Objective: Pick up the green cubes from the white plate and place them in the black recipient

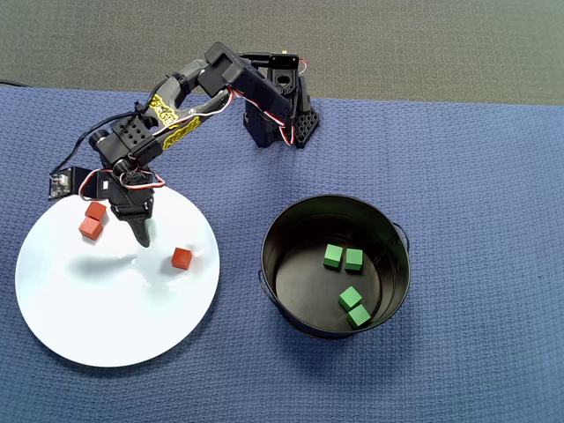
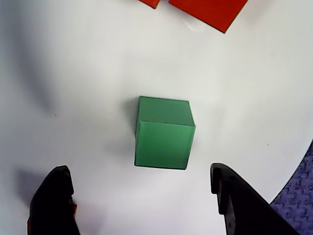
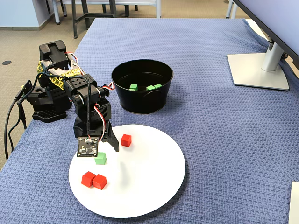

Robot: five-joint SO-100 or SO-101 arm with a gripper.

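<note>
The arm bends down over the white plate (image 3: pixel 154 186), gripper (image 2: pixel 142 196) released, green cube (image 2: pixel 164 133) at 12 o'clock between its fingers.

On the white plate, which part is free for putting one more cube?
The white plate is bare along its lower half, below the single red cube. The upper left is crowded: two red cubes, the tool and the green cube.

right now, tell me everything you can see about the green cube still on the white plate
The green cube is a small, matte, light-green block with sharp edges, resting flat on the white plate. In the wrist view it sits between the open gripper fingers, which have not touched it. The fixed view shows it under the gripper, apart from two red cubes. In the overhead view the arm hides it.
</note>
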